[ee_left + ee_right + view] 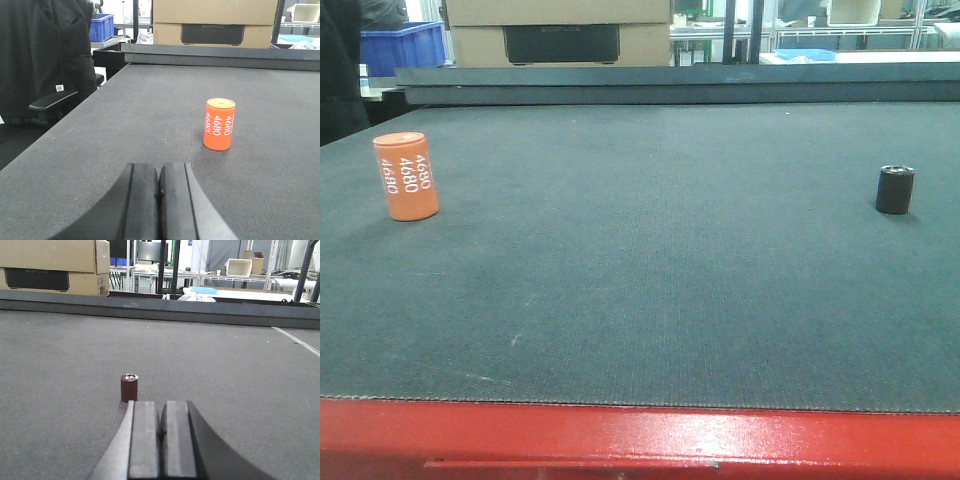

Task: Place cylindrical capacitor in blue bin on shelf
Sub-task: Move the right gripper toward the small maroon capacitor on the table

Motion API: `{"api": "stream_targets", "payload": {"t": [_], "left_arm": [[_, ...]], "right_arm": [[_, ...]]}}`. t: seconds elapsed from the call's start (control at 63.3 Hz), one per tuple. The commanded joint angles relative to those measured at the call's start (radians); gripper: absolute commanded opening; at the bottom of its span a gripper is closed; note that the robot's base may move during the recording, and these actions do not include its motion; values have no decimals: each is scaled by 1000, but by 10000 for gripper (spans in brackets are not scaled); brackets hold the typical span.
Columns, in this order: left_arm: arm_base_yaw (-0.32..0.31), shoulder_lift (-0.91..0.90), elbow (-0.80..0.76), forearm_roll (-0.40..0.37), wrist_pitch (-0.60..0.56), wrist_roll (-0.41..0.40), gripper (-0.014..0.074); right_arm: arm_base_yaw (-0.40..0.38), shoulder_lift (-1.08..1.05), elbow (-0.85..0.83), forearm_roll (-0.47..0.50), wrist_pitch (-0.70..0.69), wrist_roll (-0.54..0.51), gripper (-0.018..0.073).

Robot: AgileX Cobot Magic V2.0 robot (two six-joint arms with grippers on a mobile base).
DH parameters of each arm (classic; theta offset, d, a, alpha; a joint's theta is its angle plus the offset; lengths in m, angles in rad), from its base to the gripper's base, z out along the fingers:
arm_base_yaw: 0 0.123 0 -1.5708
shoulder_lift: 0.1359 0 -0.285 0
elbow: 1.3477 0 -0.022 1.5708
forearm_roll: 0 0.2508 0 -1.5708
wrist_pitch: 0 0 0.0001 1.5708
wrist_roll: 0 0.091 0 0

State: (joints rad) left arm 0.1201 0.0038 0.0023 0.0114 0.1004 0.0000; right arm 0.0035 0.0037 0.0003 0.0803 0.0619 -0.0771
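Front view: dark mat [650, 270] covers the table, with a red edge [640, 440] along the near side. The capacitor [895, 189], a small dark cylinder, stands upright at the far right of the mat. An orange cylinder [406, 176] printed 4680 stands upright at the far left, well apart from the capacitor. A cardboard box [560, 30] and a blue crate [402, 47] sit behind the table.

Left wrist view: the left gripper [158, 200] is low over the mat, its fingers [142, 200] pressed together with nothing between them. The orange cylinder is ahead and to the right of the tips, clear of them. A chair with a black jacket [45, 60] stands off the left edge of the table.

Right wrist view: the right gripper [162, 440] is clenched and empty, pads touching. The capacitor stands upright on the mat, silver top up, near the tips, just ahead and slightly left of the left finger. It is not between the fingers. Whether it touches the tip can't be told. The box sits at the far left behind the table's back rail [160, 310].
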Motion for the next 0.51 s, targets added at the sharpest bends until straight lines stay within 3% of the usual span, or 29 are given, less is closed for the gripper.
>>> {"api": "stream_targets", "payload": {"t": [0.0, 0.489], "left_arm": [[1, -4, -2, 0, -19, 0, -111], [1, -4, -2, 0, -44, 0, -111]], "right_arm": [[-3, -4, 0, 4, -19, 1, -154], [-4, -4, 0, 4, -22, 1, -154]]}}
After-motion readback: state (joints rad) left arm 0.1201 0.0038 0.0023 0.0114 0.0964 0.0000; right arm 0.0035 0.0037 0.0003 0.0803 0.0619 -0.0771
